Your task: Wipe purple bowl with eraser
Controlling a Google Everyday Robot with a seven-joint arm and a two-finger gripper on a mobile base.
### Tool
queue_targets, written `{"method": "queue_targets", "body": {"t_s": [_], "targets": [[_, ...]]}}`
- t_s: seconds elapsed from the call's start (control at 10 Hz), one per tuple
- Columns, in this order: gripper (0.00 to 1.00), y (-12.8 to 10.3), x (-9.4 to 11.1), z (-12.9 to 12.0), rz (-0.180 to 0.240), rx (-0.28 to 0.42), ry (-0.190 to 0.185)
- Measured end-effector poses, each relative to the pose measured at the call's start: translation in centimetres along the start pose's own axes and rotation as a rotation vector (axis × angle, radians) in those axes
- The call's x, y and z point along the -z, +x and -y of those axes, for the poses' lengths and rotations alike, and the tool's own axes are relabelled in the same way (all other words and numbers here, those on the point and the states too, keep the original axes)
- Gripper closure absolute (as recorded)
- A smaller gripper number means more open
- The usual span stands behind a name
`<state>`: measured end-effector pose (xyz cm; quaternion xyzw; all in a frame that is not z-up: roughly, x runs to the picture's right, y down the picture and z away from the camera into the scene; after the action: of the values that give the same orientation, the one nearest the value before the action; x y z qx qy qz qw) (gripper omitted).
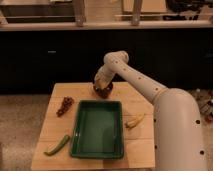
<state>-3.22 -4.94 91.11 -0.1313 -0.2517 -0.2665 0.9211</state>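
Observation:
The purple bowl (102,91) is a small dark maroon bowl at the far middle of the wooden table (140,150), just behind the green tray (98,129). My gripper (101,83) hangs at the end of the white arm directly over the bowl, held some way above its rim. A small tan piece shows at the gripper's tip above the bowl; I cannot tell if it is the eraser, which is otherwise hidden.
The rectangular green tray fills the table's middle. A yellow curved pepper-like item (135,120) lies right of the tray. A green pepper (57,145) lies at the front left. A dark red bunch of grapes (64,105) lies at the left.

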Motion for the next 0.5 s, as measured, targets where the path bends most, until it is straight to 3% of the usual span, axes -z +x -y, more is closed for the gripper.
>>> {"method": "queue_targets", "body": {"t_s": [0.5], "targets": [[1.0, -2.2, -0.7, -1.0, 0.074, 0.035, -0.036]]}}
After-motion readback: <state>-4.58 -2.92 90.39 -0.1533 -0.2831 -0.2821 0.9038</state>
